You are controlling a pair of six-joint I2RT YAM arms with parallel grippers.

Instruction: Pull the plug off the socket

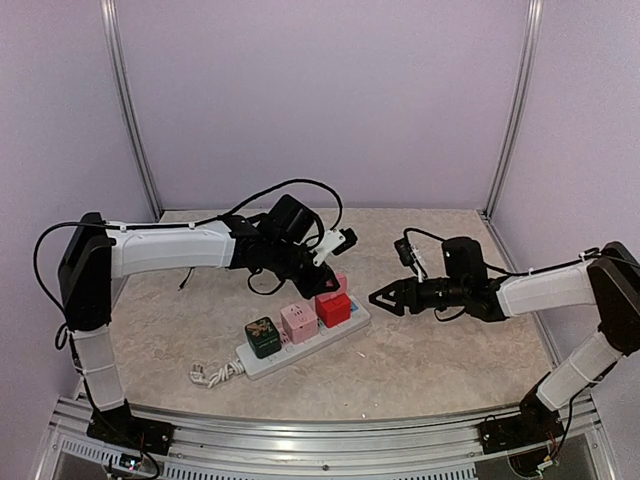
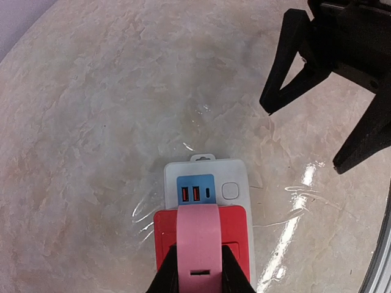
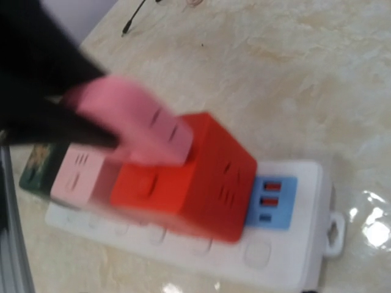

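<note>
Socket (image 1: 300, 345) flat on table (image 1: 450, 360), left gripper (image 2: 198, 262) clenched on pink plug (image 2: 198, 226) over red cube (image 2: 165, 238), right gripper (image 1: 380, 298) spread wide beside the socket's end; plug likely light, rigid, smooth, best gripped by flat sides.

Left arm (image 1: 165, 248) reaching forward, left pincer (image 1: 329, 281) clamped on pink plug (image 2: 198, 235), right pincer (image 1: 385, 297) spread wide

The long white power strip (image 1: 305, 346) lies flat, diagonal on the desk, its cord trailing near-left. The flatter pink plug sits on the red cube near the USB end, pinched by the left claw (image 2: 198, 274).
</note>
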